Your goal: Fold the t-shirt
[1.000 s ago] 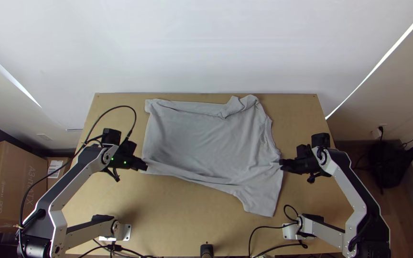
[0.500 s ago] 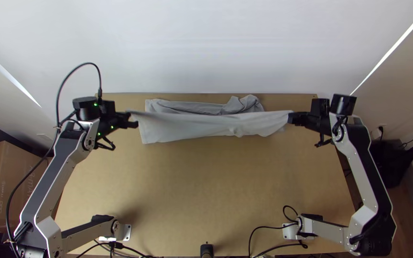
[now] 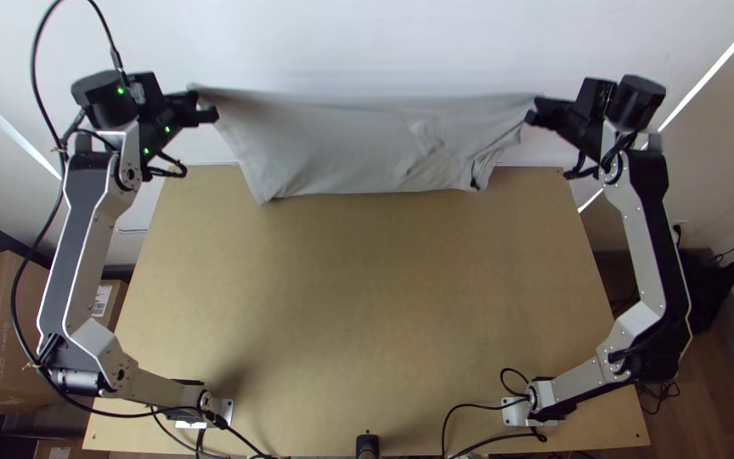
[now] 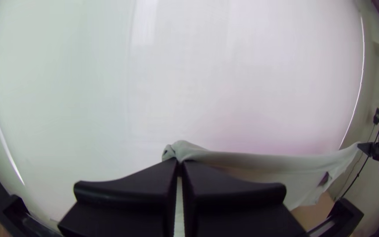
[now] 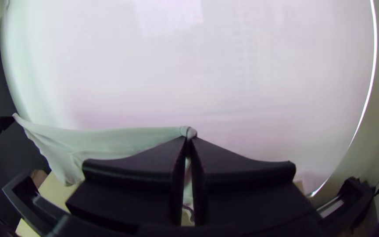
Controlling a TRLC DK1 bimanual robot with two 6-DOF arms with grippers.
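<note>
In the top view the light grey t-shirt [image 3: 358, 144] hangs stretched between both grippers, up at the table's far edge, its lower part bunched near that edge. My left gripper [image 3: 206, 104] is shut on its upper left corner, and my right gripper [image 3: 539, 109] on its upper right corner. The left wrist view has my left gripper [image 4: 180, 164] pinching a fold of the t-shirt [image 4: 259, 163]. Likewise, in the right wrist view, my right gripper [image 5: 188, 139] closes on the other end of the t-shirt [image 5: 110, 140].
The wooden table [image 3: 367, 306] lies bare in front of the cloth. A white wall [image 3: 367, 42] rises behind it. Cardboard boxes [image 3: 2, 331] stand left of the table, and cables [image 3: 486, 425] run along its near edge.
Both grippers have moved up the picture from the table's middle sides, carrying the t-shirt. The cloth, first spread on the table and then partly raised, now hangs between them at the far edge.
</note>
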